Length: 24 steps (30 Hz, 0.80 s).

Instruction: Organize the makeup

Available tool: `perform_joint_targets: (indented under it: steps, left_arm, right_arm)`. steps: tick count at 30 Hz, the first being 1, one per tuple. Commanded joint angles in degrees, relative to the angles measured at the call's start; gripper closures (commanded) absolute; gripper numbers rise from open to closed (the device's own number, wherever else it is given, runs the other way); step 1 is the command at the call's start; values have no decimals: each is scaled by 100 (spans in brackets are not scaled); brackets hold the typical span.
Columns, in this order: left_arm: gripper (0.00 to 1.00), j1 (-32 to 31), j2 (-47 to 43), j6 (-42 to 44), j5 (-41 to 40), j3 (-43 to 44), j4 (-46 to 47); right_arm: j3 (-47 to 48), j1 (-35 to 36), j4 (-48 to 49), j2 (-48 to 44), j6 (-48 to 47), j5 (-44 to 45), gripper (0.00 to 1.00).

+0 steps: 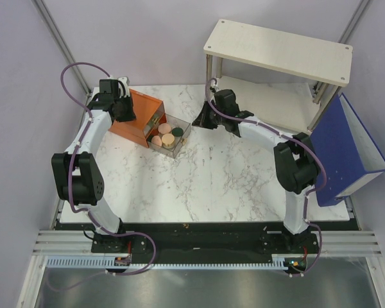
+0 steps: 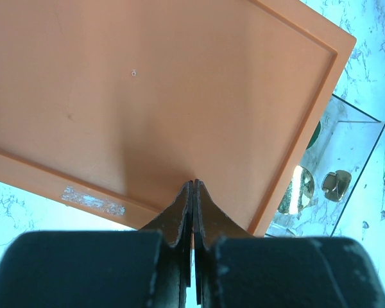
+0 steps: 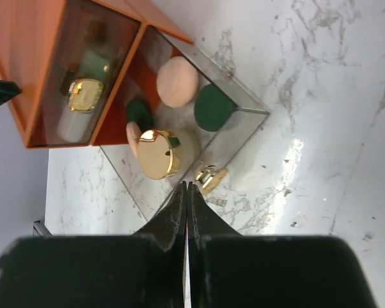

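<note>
The orange box (image 1: 136,119) stands at the back left with its clear drawer (image 1: 183,142) pulled out. In the drawer lie two peach-pink compacts (image 3: 177,81), two dark green discs (image 3: 214,107) (image 3: 139,113) and a tan-gold jar (image 3: 159,153). A mint-green tube (image 3: 83,112) lies in the box's upper compartment, behind a clear front with a gold knob. My left gripper (image 2: 194,183) is shut and empty, its tips against the box's top. My right gripper (image 3: 187,185) is shut and empty, its tips in the air, short of the drawer's front wall and gold knob (image 3: 211,178). I cannot make out the brown-pink stick.
A white two-level shelf (image 1: 279,51) stands at the back right. A blue bin (image 1: 346,151) leans at the table's right edge. Marble table (image 1: 212,179) lies between the arms.
</note>
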Motion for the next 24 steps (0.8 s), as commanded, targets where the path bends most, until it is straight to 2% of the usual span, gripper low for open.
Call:
perform_joint_targets:
  steps: [1, 8, 19, 24]
  left_arm:
    - [98, -19, 408, 130, -41, -385, -1442]
    - [98, -19, 372, 121, -41, -385, -1442]
    - [98, -19, 355, 147, -111, -411, -1451]
    - [98, -19, 346, 147, -94, -464, -1451]
  right_arm:
    - [-251, 2, 477, 273, 214, -656, 100]
    - [-129, 10, 864, 784, 627, -1035, 100]
    - [601, 28, 934, 1522, 953, -1158, 100]
    - [899, 151, 1320, 1917, 1418, -1255, 100]
